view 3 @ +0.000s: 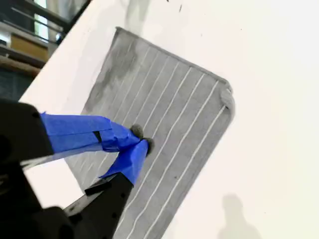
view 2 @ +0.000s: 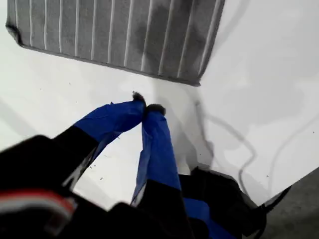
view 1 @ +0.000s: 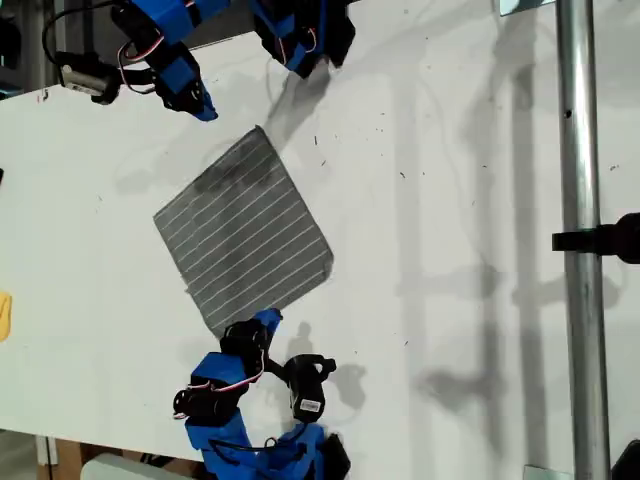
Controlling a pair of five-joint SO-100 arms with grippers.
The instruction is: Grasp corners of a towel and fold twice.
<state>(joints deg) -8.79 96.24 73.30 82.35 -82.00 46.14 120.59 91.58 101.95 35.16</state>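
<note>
Since the towel [view 1: 245,232] lies flat and diamond-wise on the white table [view 1: 450,200], apparently not yet folded, we judge the step in hand to be the first reach for its corners. My first gripper [view 2: 145,105], seen at the top of the exterior view, hangs above bare table just off one towel edge, its blue tips pressed together and holding nothing. My second gripper [view 3: 141,139], at the bottom of the exterior view, sits over the striped cloth near its nearest corner [view 1: 222,330], tips likewise closed and empty; they are held well above the fabric, not touching it. To do this well, we think both grippers should part their tips first, then descend onto two corners that share one edge, so the fold runs straight along the stripes. Each lower tip ought to slide under the hem rather than press the cloth into the table. Lifting both corners together, level, should keep the soft fabric from twisting or dragging askew.
</note>
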